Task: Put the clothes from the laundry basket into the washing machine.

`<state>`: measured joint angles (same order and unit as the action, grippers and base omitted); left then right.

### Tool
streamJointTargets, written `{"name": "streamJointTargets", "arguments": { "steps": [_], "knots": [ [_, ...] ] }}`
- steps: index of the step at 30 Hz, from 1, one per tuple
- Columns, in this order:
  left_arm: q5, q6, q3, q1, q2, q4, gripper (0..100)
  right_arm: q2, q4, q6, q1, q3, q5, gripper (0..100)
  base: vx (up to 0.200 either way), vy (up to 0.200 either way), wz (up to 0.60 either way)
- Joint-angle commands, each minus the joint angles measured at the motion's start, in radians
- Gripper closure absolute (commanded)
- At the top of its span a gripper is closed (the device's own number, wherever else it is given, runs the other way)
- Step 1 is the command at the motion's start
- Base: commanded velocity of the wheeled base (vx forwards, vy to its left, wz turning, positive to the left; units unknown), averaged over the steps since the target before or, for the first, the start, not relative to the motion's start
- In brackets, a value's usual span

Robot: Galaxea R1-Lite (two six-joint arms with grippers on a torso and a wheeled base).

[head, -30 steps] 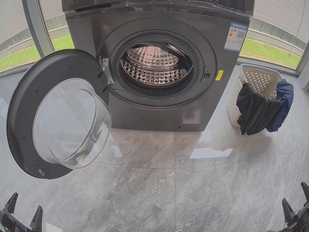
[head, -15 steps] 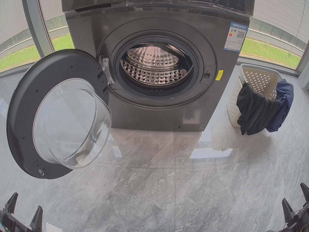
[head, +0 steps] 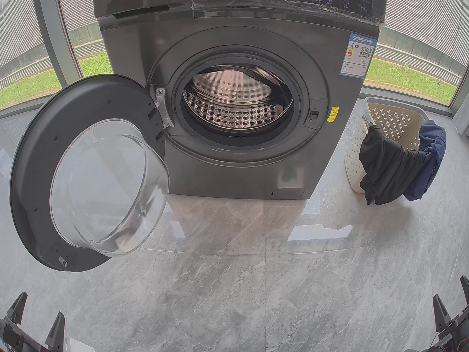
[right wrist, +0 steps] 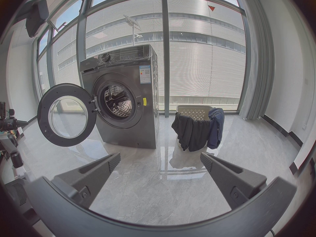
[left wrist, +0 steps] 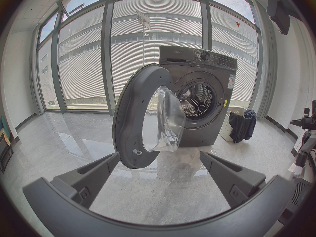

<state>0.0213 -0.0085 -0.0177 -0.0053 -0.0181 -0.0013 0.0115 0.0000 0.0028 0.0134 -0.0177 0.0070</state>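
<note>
The washing machine [head: 132, 50] stands on the floor by the window wall. Its door [head: 34, 172] is swung wide to the left, so the drum [head: 234, 106] is laid open for loading; nothing is seen in it. The laundry basket [head: 391, 118] is set just beside the machine's right flank, with a black garment [head: 388, 169] and a blue garment [head: 432, 155] draped over its near rim, easily pinched from the front. Whether more lies inside cannot be made out. The left tool [head: 38, 314] and right tool [head: 450, 294] are held low, well apart from the clothes, both released and empty, probably readied for a first reach.
</note>
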Motion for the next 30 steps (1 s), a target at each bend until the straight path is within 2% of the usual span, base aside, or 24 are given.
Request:
{"name": "streamJointTargets", "arguments": {
  "steps": [1, 19, 28, 30],
  "knots": [
    [-0.001, -0.001, 0.018, 0.001, 0.017, 0.000, 0, -0.008, -0.002, 0.003, 0.002, 0.018, 0.001, 0, 0.000, 0.000, 0.00],
    [-0.003, -0.002, 0.018, 0.001, 0.017, 0.000, 0, -0.008, -0.002, 0.005, 0.002, 0.018, -0.001, 0, 0.000, -0.200, 0.00],
    [-0.003, -0.002, 0.018, 0.001, 0.017, 0.000, 0, -0.008, 0.000, 0.003, 0.002, 0.018, -0.001, 0, 0.000, 0.000, 0.00],
    [-0.003, -0.004, 0.018, 0.001, 0.017, 0.000, 0, -0.008, -0.002, 0.005, 0.002, 0.018, -0.001, 0, 0.200, 0.000, 0.00]
  ]
}}
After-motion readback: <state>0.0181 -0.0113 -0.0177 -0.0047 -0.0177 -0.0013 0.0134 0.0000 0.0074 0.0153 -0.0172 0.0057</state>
